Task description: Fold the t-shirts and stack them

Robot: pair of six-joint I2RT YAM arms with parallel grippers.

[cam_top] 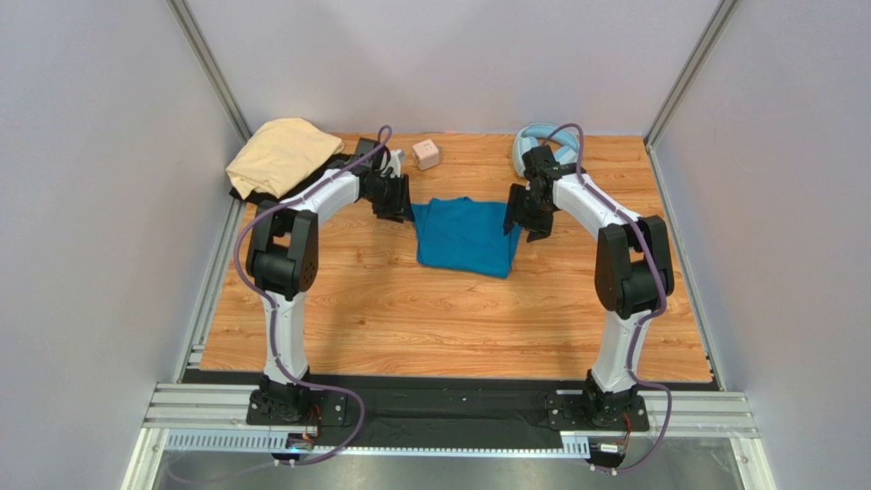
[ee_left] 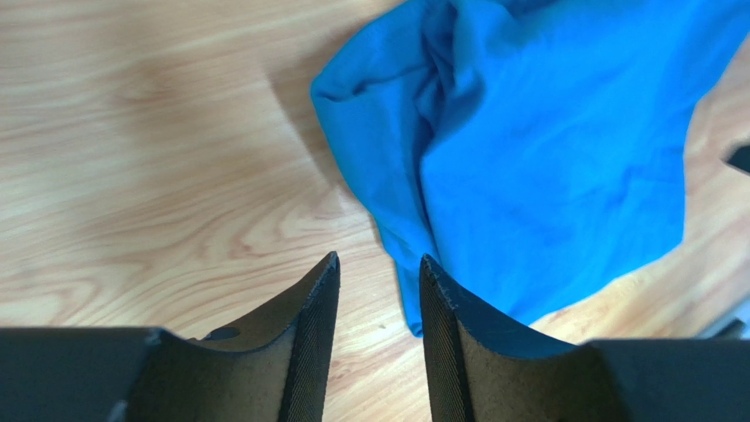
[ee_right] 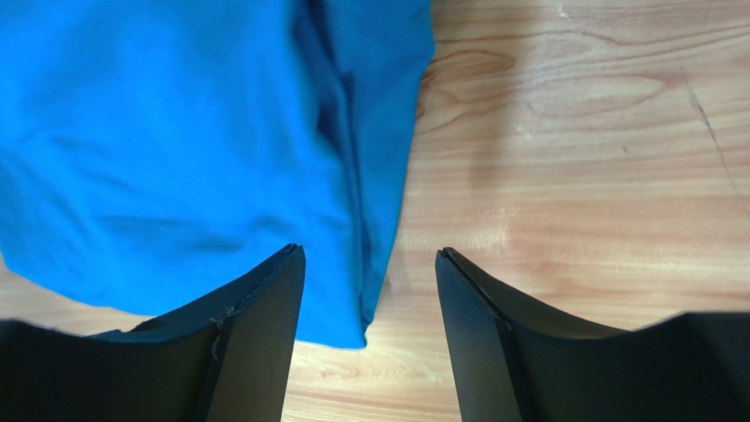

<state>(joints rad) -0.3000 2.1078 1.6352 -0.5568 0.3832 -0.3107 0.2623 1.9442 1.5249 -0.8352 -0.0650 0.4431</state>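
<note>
Teal-blue t-shirt (cam_top: 465,237) lies folded on surface (cam_top: 358,316), centre toward 12 o'clock. Left fingers (ee_left: 315,303) spread, empty, over bare wood at shirt's 10 o'clock corner. Right fingers (ee_right: 264,303) spread wide, empty, above its 2 o'clock edge. Tan t-shirt (cam_top: 278,153) heaped at surface's 10 o'clock corner.

No text, label, brand, number or sign can be read on anything in these views.
</note>
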